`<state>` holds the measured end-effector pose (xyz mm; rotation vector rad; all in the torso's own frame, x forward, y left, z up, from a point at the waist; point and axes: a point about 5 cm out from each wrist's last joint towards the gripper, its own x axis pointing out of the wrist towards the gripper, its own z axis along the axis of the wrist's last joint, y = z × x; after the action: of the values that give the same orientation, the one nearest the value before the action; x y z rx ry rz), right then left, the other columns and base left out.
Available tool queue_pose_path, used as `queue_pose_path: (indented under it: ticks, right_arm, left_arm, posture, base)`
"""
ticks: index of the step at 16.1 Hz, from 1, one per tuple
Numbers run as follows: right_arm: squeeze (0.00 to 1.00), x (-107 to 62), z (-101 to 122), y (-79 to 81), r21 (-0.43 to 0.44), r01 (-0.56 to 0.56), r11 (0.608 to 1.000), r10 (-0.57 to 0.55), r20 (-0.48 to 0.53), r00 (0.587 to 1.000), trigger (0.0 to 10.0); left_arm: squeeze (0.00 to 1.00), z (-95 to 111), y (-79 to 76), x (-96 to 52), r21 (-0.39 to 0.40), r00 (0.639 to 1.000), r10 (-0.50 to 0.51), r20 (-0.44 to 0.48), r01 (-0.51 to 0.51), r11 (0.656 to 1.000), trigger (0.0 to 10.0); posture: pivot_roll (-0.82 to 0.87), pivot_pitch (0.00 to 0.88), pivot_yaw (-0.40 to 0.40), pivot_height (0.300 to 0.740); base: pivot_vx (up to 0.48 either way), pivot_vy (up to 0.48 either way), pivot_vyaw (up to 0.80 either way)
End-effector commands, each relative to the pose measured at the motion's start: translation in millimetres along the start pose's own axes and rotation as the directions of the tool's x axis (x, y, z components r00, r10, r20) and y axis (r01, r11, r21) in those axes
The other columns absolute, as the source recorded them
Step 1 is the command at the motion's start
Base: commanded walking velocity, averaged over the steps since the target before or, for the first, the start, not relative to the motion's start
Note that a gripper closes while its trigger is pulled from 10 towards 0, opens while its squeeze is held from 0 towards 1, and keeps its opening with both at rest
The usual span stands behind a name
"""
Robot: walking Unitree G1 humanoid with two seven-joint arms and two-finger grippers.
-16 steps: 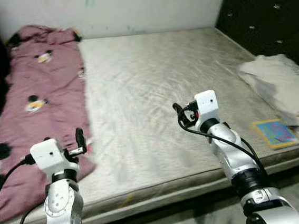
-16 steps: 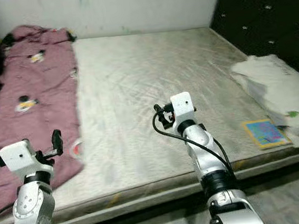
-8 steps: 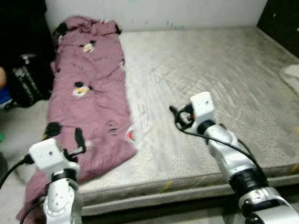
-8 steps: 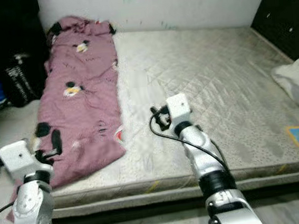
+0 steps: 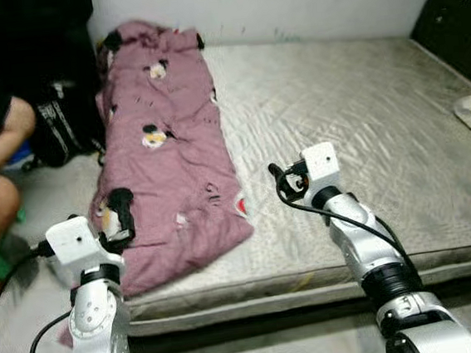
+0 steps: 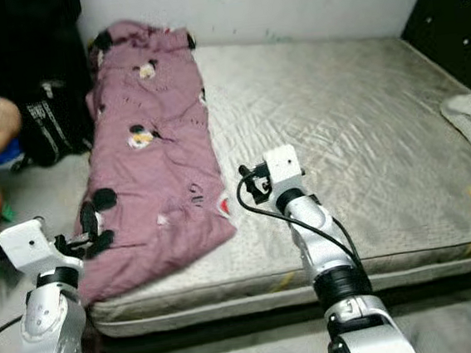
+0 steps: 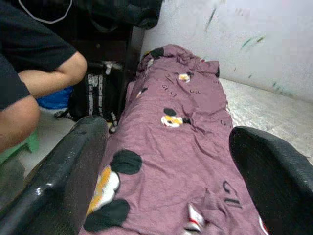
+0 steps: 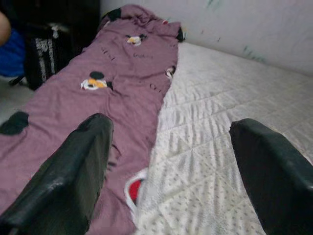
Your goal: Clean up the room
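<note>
My two head eyes look forward and down from above the mattress (image 5: pixel 364 122) edge, while both wrist cameras look low and close along my open fingers toward the wall, all sharing the pink blanket (image 5: pixel 170 149).

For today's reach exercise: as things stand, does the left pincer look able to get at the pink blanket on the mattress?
Probably yes. The left pincer, fingers open, hovers just before the pink blanket's near edge on the mattress, and nothing lies between them.
</note>
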<state>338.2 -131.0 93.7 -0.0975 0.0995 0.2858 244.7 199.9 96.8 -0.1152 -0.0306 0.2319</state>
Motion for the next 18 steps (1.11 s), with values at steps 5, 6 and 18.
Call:
queue_pose_path:
  ticks: [5,6,18]
  right_arm:
    - [0.0,4.7,9,6.3,0.009,-0.023,1.0,0.022,0.029,0.999,10.0]
    - [0.0,4.9,9,6.2,0.01,-0.022,1.0,0.022,0.03,0.999,10.0]
    - [0.0,7.5,13,7.6,-0.022,-0.034,0.999,0.035,0.04,0.999,10.0]
  left_arm:
    - [0.0,1,6.7,0.0,0.014,1.0,0.021,0.0,-0.021,1.0,10.0]
    - [0.0,2,6.2,0.3,0.016,1.0,0.019,0.008,-0.019,1.0,10.0]
    - [0.0,11,5.1,-3.5,0.034,0.999,0.023,0.047,-0.024,0.999,10.0]
  posture:
    - [0.11,0.013,-0.091,0.74]
    - [0.11,0.015,-0.091,0.74]
    - [0.11,0.057,-0.103,0.74]
  base:
    - [0.0,0.48,0.0]
    - [0.0,0.48,0.0]
    - [0.0,0.036,-0.2]
